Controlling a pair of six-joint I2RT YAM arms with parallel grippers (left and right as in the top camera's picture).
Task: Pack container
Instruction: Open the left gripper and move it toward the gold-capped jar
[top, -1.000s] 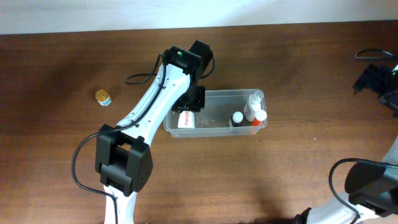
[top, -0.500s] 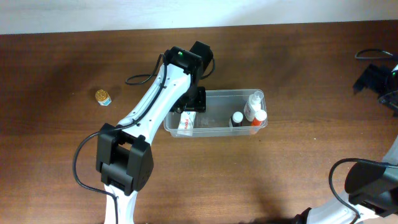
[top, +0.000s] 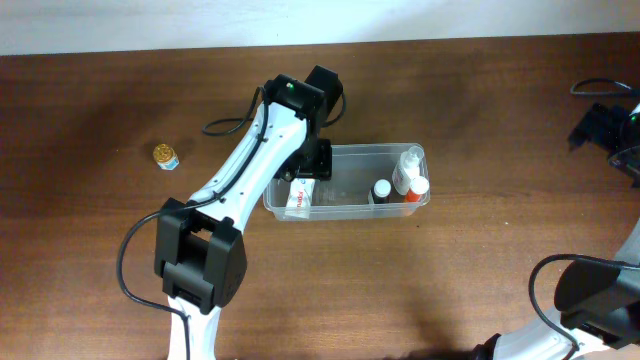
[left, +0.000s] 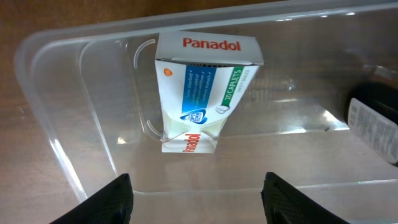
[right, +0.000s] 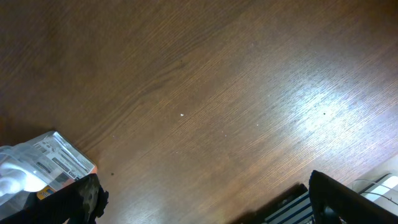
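Note:
The container (top: 350, 150) is a clear plastic tub at the table's middle. A white Panadol box (top: 299, 196) lies tilted in its left end. A white bottle (top: 408, 168), a white-capped dark bottle (top: 381, 189) and a white-capped orange bottle (top: 417, 188) stand in its right end. My left gripper (top: 312, 160) hovers over the tub's left end. In the left wrist view it (left: 199, 199) is open and empty, above the tub (left: 56, 124), with the box (left: 202, 87) free ahead and a dark bottle (left: 376, 124) at right. My right gripper (right: 205, 199) is open and empty over bare wood.
A small gold-capped jar (top: 165, 156) stands on the table far left of the tub. The right arm (top: 610, 130) sits at the table's far right edge. The clear tub's end (right: 37, 165) and a striped object (right: 286, 208) show in the right wrist view.
The Panadol box has dropped and tilted slightly in the tub's left end, free of the left fingers. The arms have hardly moved.

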